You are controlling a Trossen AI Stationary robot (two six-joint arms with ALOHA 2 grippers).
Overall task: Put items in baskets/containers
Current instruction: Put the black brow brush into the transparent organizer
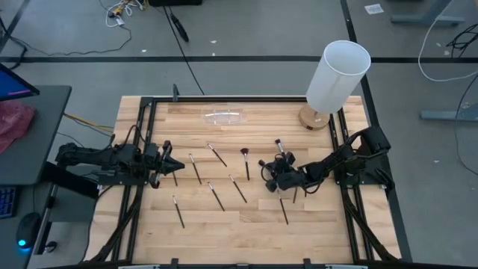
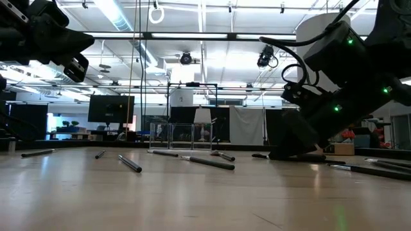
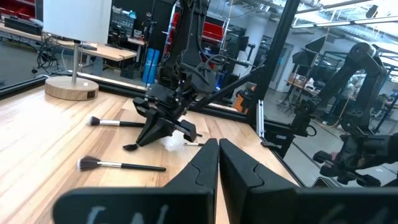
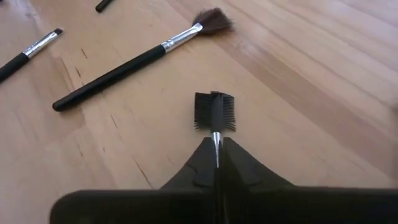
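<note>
Brushes lie scattered across a pale wooden tabletop [image 1: 246, 232] in the high view, slim dark-handled makeup brushes [image 1: 237, 188] spread between two dark robot arms, while a small clear plastic organiser box [image 1: 225, 116] sits near the far edge, apart from all of them and well short of a tall white cylinder on a round wooden base [image 1: 337, 76] at the far right corner. The left end effector [image 1: 170, 165] hovers at the left side with its fingers pressed together and nothing between them; the right end effector [image 1: 269, 178] is down among the brushes right of centre. From the low view, dark brush handles [image 2: 210, 163] rest flat on the wood, the right arm's bulky dark body [image 2: 334, 90] reaches down to the surface at right, and the left arm [image 2: 45, 32] hangs clear above the tabletop at upper left. Through the left wrist view, the closed, empty fingers [image 3: 205, 171] point toward the right arm's end effector [image 3: 149, 134], its tip low on the wood, with a fluffy silver-ferruled brush [image 3: 118, 165] lying nearby. Seen from the right wrist view, the right end effector [image 4: 216, 152] is clamped on the thin stem of a small black comb-and-bristle brow brush [image 4: 214, 112], whose head lies against the wood just beside a black-handled fan brush with reddish-brown bristles [image 4: 143, 59].
</note>
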